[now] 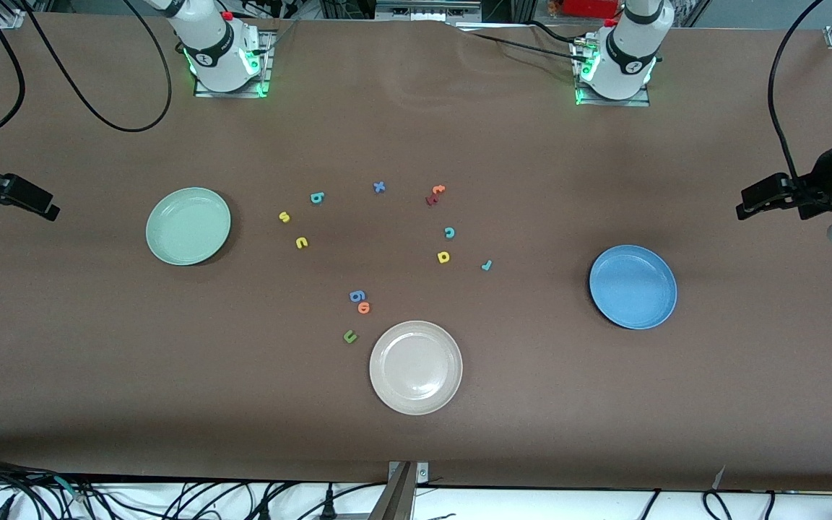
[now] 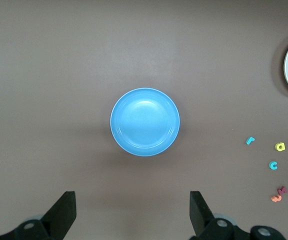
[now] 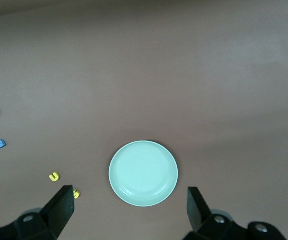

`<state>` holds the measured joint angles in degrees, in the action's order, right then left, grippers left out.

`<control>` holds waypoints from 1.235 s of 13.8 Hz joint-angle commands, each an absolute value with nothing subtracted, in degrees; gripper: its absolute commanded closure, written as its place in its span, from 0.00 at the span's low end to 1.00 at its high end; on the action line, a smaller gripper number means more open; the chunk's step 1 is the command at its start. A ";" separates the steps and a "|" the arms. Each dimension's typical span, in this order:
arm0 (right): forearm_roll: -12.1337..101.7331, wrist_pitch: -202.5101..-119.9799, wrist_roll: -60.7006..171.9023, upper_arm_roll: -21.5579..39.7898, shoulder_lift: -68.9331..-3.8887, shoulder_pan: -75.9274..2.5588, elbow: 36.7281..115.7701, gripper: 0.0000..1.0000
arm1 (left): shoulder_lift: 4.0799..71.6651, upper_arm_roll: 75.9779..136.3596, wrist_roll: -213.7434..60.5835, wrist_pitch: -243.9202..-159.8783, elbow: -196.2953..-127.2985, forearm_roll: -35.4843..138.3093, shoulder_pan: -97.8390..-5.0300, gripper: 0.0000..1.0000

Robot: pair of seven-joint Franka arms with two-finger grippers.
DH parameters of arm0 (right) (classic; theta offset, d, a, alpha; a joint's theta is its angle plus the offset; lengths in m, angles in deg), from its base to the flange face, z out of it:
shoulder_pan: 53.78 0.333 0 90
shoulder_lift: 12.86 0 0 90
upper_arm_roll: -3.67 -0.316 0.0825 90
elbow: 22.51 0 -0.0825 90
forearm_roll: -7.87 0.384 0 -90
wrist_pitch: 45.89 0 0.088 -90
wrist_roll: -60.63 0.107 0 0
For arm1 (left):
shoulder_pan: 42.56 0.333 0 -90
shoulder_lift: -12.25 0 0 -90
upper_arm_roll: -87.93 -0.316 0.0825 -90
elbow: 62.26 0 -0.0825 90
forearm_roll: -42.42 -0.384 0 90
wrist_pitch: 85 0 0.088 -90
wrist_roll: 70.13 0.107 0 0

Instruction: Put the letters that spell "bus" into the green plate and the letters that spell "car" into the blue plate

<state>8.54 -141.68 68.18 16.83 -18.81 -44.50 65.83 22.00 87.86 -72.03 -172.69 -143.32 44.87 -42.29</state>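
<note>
Blue plate (image 2: 145,121) under open left claw (image 2: 132,212)

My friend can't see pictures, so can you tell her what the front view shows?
A brown table holds a green plate, a blue plate and a cream-white plate, all bare. Tiny foam letters lie scattered between them, among them a teal b, a yellow s and a teal c. The right tool and left tool wait open at the table's ends.
</note>
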 commanded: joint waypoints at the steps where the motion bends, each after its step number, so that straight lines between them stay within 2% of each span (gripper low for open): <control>1: 9.36 -141.34 68.81 16.68 -18.22 -44.20 65.73 0.00 | 17.97 88.81 -70.83 -175.43 -148.56 42.16 -42.38 0.00; 17: 9.45 -141.25 69.07 16.67 -18.13 -43.94 66.08 0.00 | 18.75 88.90 -70.04 -174.30 -148.31 40.93 -42.56 0.00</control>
